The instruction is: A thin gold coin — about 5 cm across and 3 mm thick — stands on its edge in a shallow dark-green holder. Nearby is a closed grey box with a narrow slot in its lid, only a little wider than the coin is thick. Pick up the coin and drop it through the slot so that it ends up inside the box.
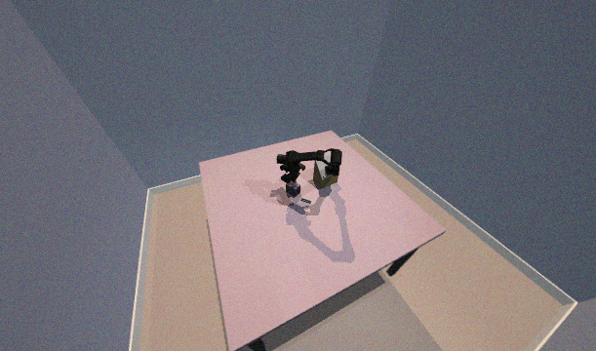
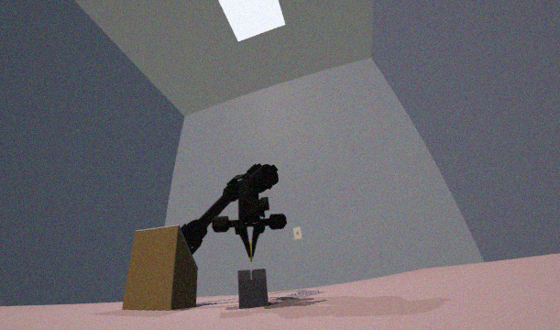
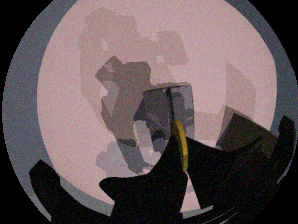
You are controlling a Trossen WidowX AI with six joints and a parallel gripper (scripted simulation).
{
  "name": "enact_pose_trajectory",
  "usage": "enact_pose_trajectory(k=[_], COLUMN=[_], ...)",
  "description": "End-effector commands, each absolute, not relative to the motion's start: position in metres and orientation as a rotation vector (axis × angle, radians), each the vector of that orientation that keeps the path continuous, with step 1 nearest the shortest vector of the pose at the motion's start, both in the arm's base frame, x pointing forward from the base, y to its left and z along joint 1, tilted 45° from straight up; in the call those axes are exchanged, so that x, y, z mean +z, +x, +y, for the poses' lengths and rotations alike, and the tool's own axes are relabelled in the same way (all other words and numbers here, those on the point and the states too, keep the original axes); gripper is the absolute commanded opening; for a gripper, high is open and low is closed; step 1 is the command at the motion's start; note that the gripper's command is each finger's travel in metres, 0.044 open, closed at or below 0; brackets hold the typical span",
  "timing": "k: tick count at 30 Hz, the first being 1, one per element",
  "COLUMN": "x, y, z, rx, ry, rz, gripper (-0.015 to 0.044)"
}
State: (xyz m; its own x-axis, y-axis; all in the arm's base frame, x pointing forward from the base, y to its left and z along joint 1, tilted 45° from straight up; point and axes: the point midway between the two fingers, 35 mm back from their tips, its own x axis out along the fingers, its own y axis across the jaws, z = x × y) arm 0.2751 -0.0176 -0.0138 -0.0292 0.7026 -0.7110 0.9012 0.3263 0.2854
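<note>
My gripper (image 1: pixel 293 181) (image 2: pixel 251 257) (image 3: pixel 176 139) points down and is shut on the gold coin (image 2: pixel 251 252) (image 3: pixel 180 134). The coin is on edge between the fingertips, its lower part sticking out below them. The grey box (image 1: pixel 293 189) (image 2: pixel 253 293) (image 3: pixel 185 107) stands below. In the exterior view a small gap shows between the coin and the box top. In the wrist view the coin's far end appears at the near end of the dark slot (image 3: pixel 170 102), slightly angled to it. The dark-green holder (image 1: pixel 305 201) lies beside the box, without the coin.
A tall tan-brown block (image 1: pixel 325 180) (image 2: pixel 151 270) (image 3: pixel 248 136) with a sloped side stands near the box, close to the arm. The arm reaches over from behind it. Shadows of the arm fall across the pink table (image 1: pixel 278 273) around the box and holder.
</note>
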Motion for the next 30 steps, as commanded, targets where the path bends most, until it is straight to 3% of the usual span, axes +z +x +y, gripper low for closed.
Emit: enact_pose_trajectory(k=[1, 30], x=[-0.0134, -0.0194], y=[0.2748, 0.2757], z=[-0.0165, -0.0196], rx=[-0.312, -0.303], ry=[1.434, 1.432], rz=[1.787, 1.785], gripper=[0.0, 0.0])
